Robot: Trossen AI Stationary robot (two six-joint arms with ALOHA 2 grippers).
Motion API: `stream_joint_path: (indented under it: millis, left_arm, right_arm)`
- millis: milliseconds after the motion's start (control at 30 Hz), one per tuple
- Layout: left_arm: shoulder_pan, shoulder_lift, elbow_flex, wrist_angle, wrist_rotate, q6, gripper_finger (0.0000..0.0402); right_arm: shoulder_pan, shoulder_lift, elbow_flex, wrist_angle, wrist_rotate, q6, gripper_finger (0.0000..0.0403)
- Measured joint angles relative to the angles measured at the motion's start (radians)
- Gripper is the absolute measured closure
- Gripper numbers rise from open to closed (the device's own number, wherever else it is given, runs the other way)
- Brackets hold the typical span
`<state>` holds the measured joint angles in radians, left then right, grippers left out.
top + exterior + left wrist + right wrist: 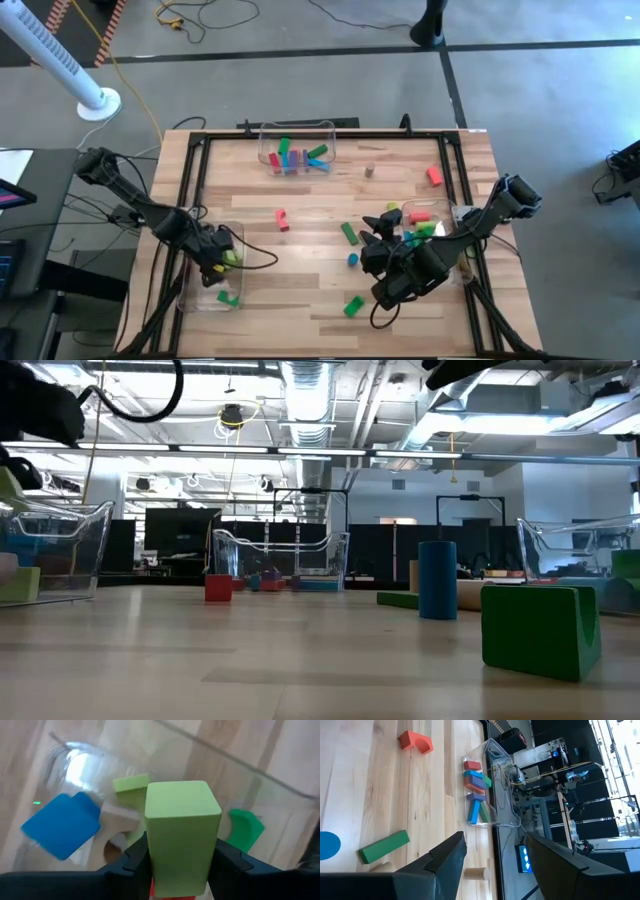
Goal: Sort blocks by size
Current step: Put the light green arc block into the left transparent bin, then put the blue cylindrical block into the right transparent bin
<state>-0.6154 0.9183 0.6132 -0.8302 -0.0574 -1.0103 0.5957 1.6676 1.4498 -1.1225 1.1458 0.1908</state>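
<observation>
We see the left tool (181,870) poised over the clear bin (192,296) at the left edge of the counter (300,270), its two dark fingers (136,862) pressed against opposite flat sides of a light green block (182,827), which stands up between them; whether the grip is just starting to slacken we cannot tell. Below it in the bin lie a blue block (60,825), a darker green arch (244,827) and another light green piece (131,783). We judge these blocks to be rigid, light and smooth-faced, so they should neither deform nor break, but a painted face can slip if pinched near an edge; parallel flat faces at mid-length are the place to hold, as here. The right tool (492,865) hangs wide open and empty over the right-centre of the counter, above scattered blocks such as a green bar (384,846), a blue cylinder (437,580) and a red arch (415,741). We would take the bar across its narrow width and the cylinder across its round side, squarely, since it may roll. A second bin (297,150) at the far edge holds more blocks.
</observation>
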Motion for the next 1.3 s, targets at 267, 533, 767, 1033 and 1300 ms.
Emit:
stream_joint_path:
  millis: [267, 533, 767, 1033, 1300]
  left_arm:
    - [-0.039, 0.000, 0.000, 0.093, 0.006, 0.022, 0.0221]
    - [-0.043, 0.000, 0.000, 0.082, -0.001, 0.018, 0.0196]
    - [-0.043, 0.000, 0.023, 0.081, -0.013, 0.070, 0.0191]
    - [-0.043, 0.000, 0.094, 0.080, -0.053, 0.173, 0.0191]
    - [-0.043, -0.001, 0.172, 0.121, -0.177, 0.364, 0.0191]
  right_arm:
    - [-0.001, 0.000, 0.000, 0.000, 0.000, 0.012, 0.0155]
    - [-0.001, 0.000, 0.000, 0.000, -0.001, 0.021, 0.0155]
    - [-0.001, 0.000, 0.000, 0.000, -0.001, 0.037, 0.0155]
    - [-0.001, 0.000, 0.000, 0.000, -0.014, 0.047, 0.0155]
    - [0.000, 0.000, 0.000, 0.000, -0.039, 0.074, 0.0155]
